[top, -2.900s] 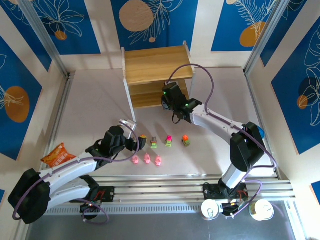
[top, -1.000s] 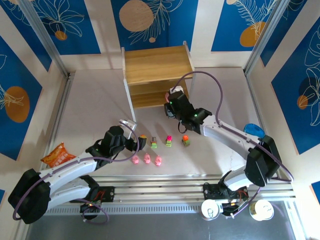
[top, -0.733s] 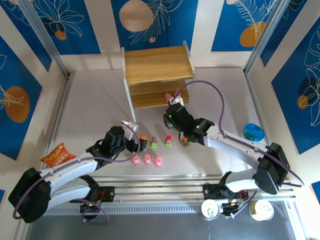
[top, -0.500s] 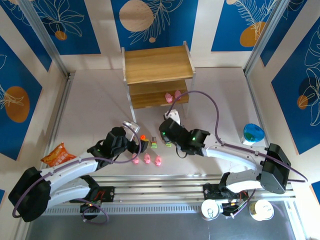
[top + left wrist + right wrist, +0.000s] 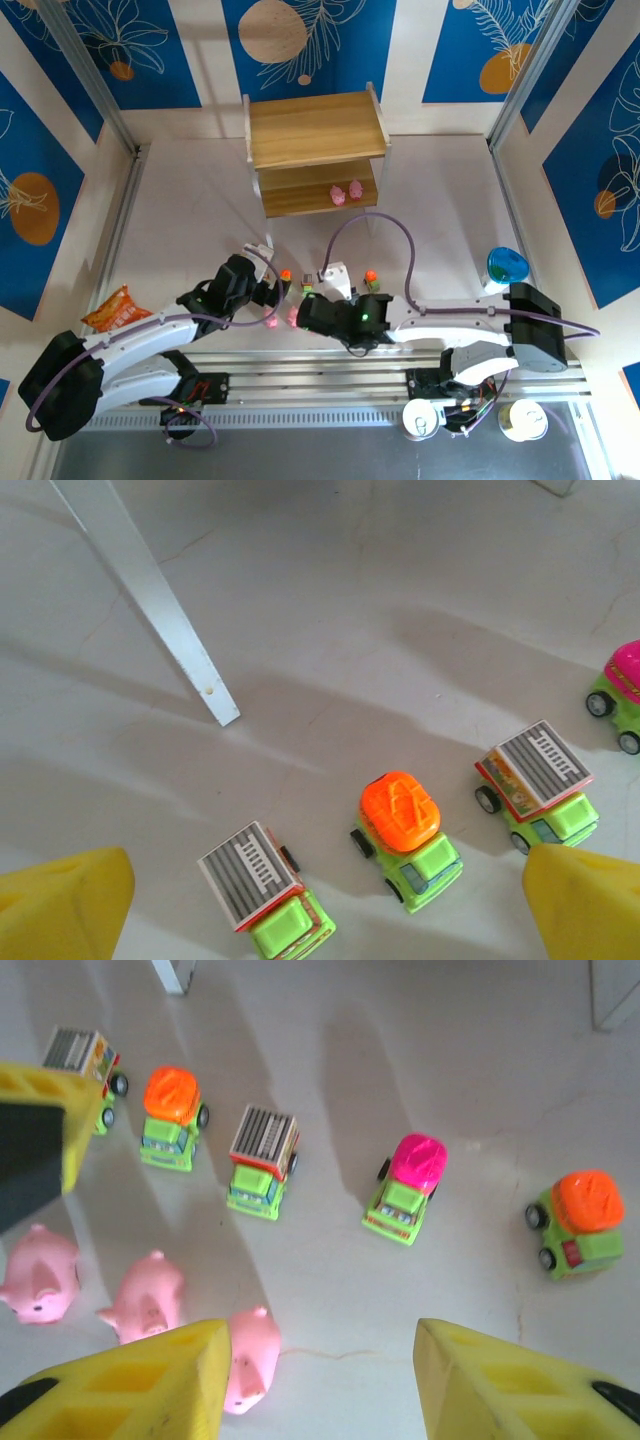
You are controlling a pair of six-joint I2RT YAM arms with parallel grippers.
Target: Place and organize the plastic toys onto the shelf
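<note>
The right gripper (image 5: 320, 1360) hangs low over the table (image 5: 480, 1080), jaws apart and empty, with one of three pink pigs (image 5: 150, 1295) just beside a finger and five trucks (image 5: 262, 1160) lined up beyond. The left gripper (image 5: 325, 900) gapes wide above the trucks, holding nothing. Two other pigs (image 5: 347, 191) sit on the lower tier of the shelf (image 5: 315, 128).

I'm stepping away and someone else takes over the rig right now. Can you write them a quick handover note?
Left claw: open, empty, hovering over the trucks.
Right claw: open, empty, above the pigs on the table.
Done: two pink pigs stand side by side on the lower tier of the shelf.
Left: three pink pigs and five trucks, in two rows on the table, have yet to go on the shelf.
</note>
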